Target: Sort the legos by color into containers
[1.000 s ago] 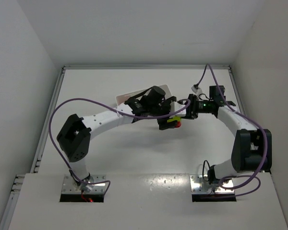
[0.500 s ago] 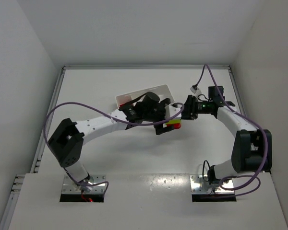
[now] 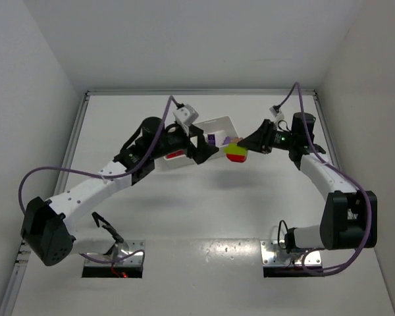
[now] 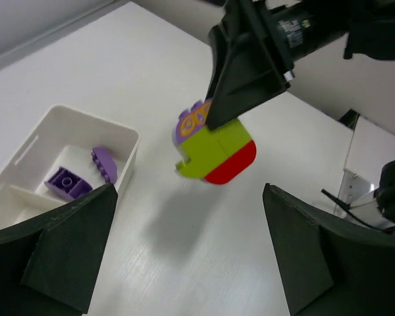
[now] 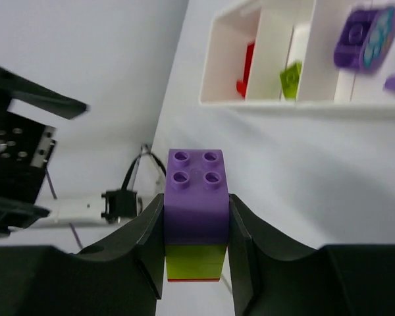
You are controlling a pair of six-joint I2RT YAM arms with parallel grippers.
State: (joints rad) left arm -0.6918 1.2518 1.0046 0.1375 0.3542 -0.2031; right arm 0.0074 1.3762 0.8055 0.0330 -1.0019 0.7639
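— Where was the stack of bricks (image 4: 214, 141)?

— In the right pincer (image 3: 243, 147). Its two fingers were clamped on the purple end, and the yellow-green and red layers stuck out past the fingertips. The stack was held clear of the desk (image 4: 151, 52), with its shadow on the surface below.

— And the left pincer (image 4: 189, 197)?

— Spread wide, gripping nothing. In its own camera, the stack was at 12 o'clock from the gap between its fingers and touched neither of them.

— Where did the tray (image 4: 127, 161) sit?

— On the desk, at about 9 o'clock from the stack in that same view, near it but apart. From overhead, the stack was at roughly 4 o'clock from the tray, just off its corner.

— Anything inside the tray?

— Two purple bricks (image 4: 66, 181) lay in the end compartment nearest the stack. The right wrist camera showed a green brick (image 5: 289, 80) in the middle compartment and a red brick (image 5: 247, 66) in the far one.
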